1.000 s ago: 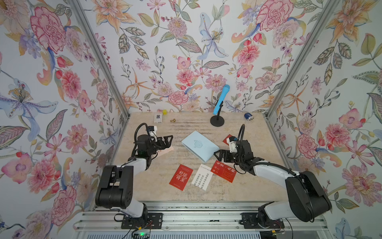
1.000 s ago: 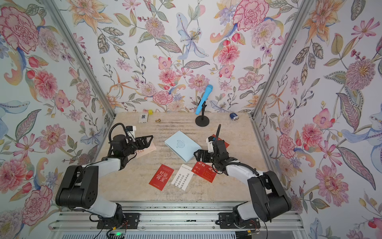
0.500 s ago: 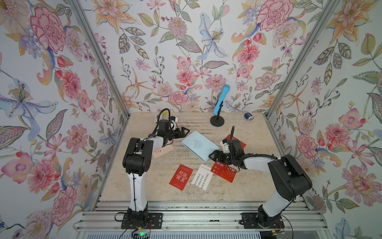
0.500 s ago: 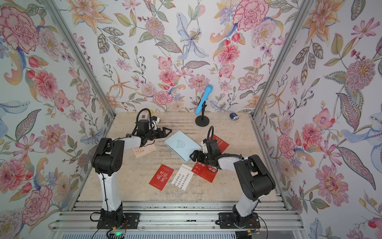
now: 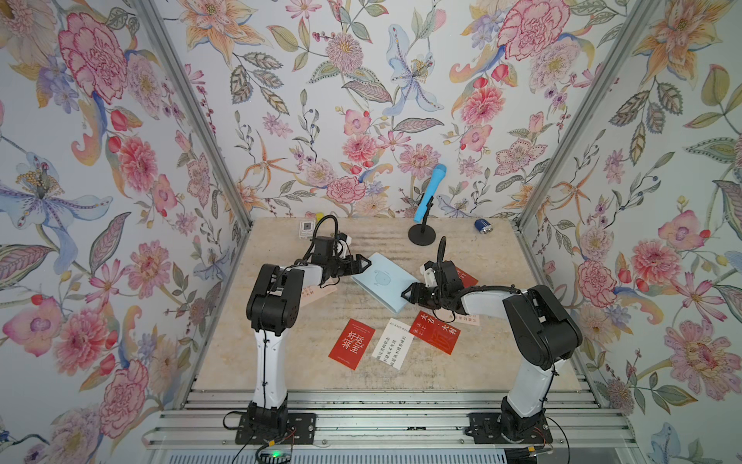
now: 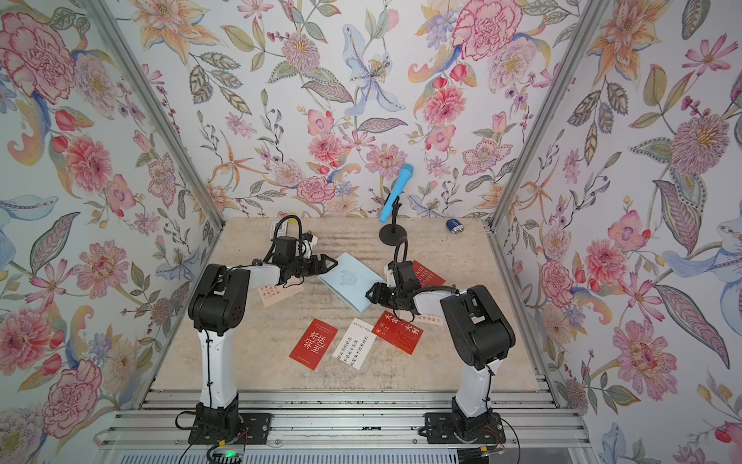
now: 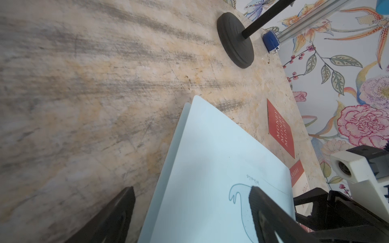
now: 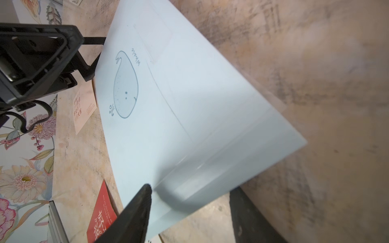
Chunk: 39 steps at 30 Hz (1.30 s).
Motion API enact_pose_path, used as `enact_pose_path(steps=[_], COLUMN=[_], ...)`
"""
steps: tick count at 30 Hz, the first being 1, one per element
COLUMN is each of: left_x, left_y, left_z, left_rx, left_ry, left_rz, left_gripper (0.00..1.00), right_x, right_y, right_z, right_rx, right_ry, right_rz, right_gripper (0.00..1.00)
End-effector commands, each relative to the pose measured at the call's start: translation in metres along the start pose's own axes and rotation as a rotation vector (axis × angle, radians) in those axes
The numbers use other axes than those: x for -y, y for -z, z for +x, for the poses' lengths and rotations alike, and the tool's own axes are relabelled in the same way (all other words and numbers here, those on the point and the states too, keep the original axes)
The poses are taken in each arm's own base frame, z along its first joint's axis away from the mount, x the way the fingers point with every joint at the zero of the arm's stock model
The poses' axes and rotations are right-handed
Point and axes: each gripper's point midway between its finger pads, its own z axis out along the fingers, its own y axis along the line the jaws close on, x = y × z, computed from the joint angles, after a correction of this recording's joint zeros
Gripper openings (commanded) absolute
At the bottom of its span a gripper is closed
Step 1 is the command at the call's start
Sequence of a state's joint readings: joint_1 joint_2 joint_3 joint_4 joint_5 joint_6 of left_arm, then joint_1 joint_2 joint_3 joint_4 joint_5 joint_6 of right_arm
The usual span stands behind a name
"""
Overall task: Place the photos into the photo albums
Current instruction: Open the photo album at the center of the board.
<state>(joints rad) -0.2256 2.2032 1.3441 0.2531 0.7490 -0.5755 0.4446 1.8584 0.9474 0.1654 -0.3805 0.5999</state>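
The pale blue photo album (image 5: pixel 381 281) (image 6: pixel 350 283) lies closed mid-table, whale outline up. My left gripper (image 5: pixel 358 263) (image 7: pixel 191 189) is open at its far left edge, one finger over the cover (image 7: pixel 210 157), the other over bare table. At the near right corner my right gripper (image 5: pixel 409 295) (image 8: pixel 190 188) is open too, its fingers straddling the corner (image 8: pixel 179 105). Photos lie loose: a red card (image 5: pixel 351 344), a white card (image 5: pixel 392 343), a red card (image 5: pixel 435 331), a red MONEY card (image 5: pixel 465 277), and a pale pink card (image 5: pixel 317 295) under the left arm.
A blue microphone on a black stand (image 5: pixel 422 233) rises behind the album. A small blue object (image 5: pixel 483 225) lies in the back right corner and a small white box (image 5: pixel 306 229) at the back left. Flowered walls close in three sides.
Both arms have swung in from the table's sides to the album. Both grippers' jaws have narrowed, the right one more.
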Motion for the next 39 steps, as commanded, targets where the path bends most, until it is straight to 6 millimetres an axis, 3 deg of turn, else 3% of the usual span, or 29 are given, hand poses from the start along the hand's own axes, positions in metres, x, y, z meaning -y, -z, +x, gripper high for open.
enact_pose_path(steps=[1,7,19,24,28,39], left_x=[-0.001,0.016,0.055,0.066,0.077,0.109], left_y=[-0.001,0.021,0.070,0.085,0.092,0.102], left_z=[0.024,0.040,0.036,0.026,0.018,-0.001], left_rx=[-0.048,-0.040,0.027,0.060,0.080,0.117], left_ry=[0.027,0.049,0.016,-0.010,-0.012,-0.046], left_rz=[0.032,0.074,0.080,0.062,0.088,0.121], left_gripper=[0.86,0.83,0.80,0.77,0.67,0.66], right_x=[0.002,0.005,-0.027,-0.034,-0.039,-0.057], right_y=[-0.006,-0.024,-0.060,-0.061,-0.060,-0.032], right_z=[-0.004,-0.006,-0.007,-0.006,-0.004,-0.017], right_rx=[-0.005,-0.050,-0.108,-0.116,-0.129,-0.077], right_ry=[0.003,0.017,0.065,0.068,0.072,0.028], right_rz=[0.034,0.064,0.006,-0.017,-0.042,-0.172], right_gripper=[0.56,0.55,0.58,0.63,0.66,0.74])
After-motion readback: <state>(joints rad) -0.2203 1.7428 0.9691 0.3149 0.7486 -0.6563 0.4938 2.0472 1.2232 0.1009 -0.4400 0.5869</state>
